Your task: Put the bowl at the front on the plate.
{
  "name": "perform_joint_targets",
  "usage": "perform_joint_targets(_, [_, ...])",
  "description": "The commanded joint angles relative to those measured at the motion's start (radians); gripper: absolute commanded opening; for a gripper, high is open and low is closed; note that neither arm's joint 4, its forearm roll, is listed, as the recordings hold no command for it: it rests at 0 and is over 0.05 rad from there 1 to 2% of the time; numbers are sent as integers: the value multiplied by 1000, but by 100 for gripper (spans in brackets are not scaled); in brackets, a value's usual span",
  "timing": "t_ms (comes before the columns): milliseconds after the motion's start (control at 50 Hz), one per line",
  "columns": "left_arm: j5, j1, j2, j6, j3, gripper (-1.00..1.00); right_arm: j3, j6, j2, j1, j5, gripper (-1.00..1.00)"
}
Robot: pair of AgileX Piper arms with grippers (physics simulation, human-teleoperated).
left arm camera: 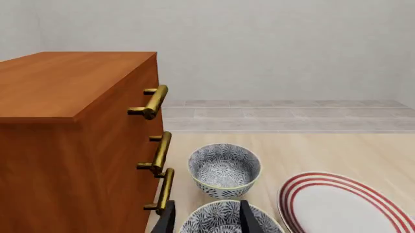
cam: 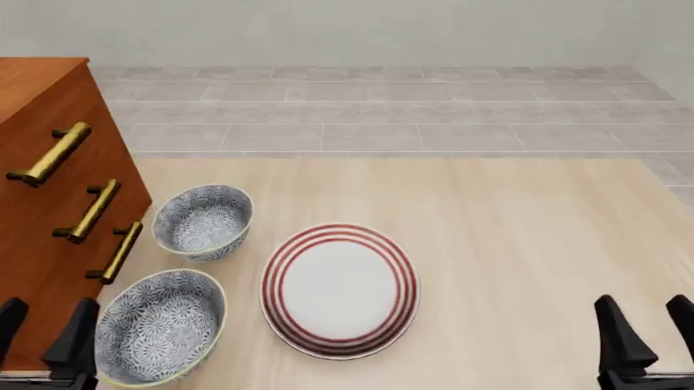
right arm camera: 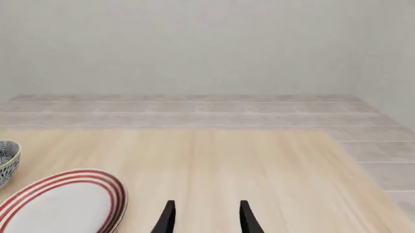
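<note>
The worktop [cam: 509, 244] is pale wood with a fine grain, and past its far edge runs a grey tiled floor [cam: 379, 106] up to a plain light wall [cam: 358, 32]. A tall orange-brown cabinet [cam: 38, 162] with three brass handles [cam: 49, 154] stands at the worktop's left side, close beside the left jaws [cam: 44, 345] and just to their outer side; in the left wrist view its handles sit right next to the jaw tips. The left jaws stand apart with nothing between them, low at the near edge. The bowl [cam: 161, 327], blue-patterned with a pale rim, rests on the worktop just ahead of and slightly inward from the left jaws, very near the inner finger but apart from it as far as the front view shows. A second bowl [cam: 204, 222] alike in pattern sits farther ahead of the left jaws, beyond the first and near the cabinet's lowest handle. The plate [cam: 340, 291], white with red rings, lies flat just inward of the bowl, between the two pairs of jaws and nearer the left. The right jaws [cam: 648, 341] are also apart and hold nothing, well apart from the plate, with bare worktop ahead of them.
</note>
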State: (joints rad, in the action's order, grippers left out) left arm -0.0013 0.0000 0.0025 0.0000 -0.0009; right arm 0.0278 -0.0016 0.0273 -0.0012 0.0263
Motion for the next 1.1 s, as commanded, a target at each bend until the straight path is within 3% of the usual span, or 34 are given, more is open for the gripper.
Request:
perform_joint_targets(20, [-4, 0, 7, 0, -3, 100, -21, 0, -23, 20, -24, 100])
perform_joint_targets(220, [-3, 0, 5, 0, -2, 100, 2, -8, -21, 39, -22, 100])
perform_joint_targets(360, [-7, 0, 9, 0, -2, 100, 69, -38, -3, 121, 19, 100])
perform_joint_targets(400, [-7, 0, 10, 0, -2, 100, 94, -54, 39, 133, 12, 100])
perform_joint_targets(460, [-7, 0, 10, 0, -2, 100, 141, -31, 87, 151, 16, 100])
perform_joint_targets(640, [-7, 0, 10, 0, -2, 100, 282, -85, 274, 287, 13, 100])
perform_joint_targets(760, [-7, 0, 10, 0, -2, 100, 408, -35, 343, 392, 76, 100])
perform_joint_targets(860, [-7, 0, 9, 0, -2, 100, 494, -33, 429, 456, 130, 100])
perform_joint_targets(880, [-7, 0, 10, 0, -2, 100, 515, 7, 425, 491, 142, 100])
perform_joint_targets(1020, [-7, 0, 10, 0, -2, 100, 640, 26, 533, 636, 222, 100])
perform_joint_targets(1100, [-7, 0, 10, 0, -2, 100, 674, 108, 581, 680, 249, 100])
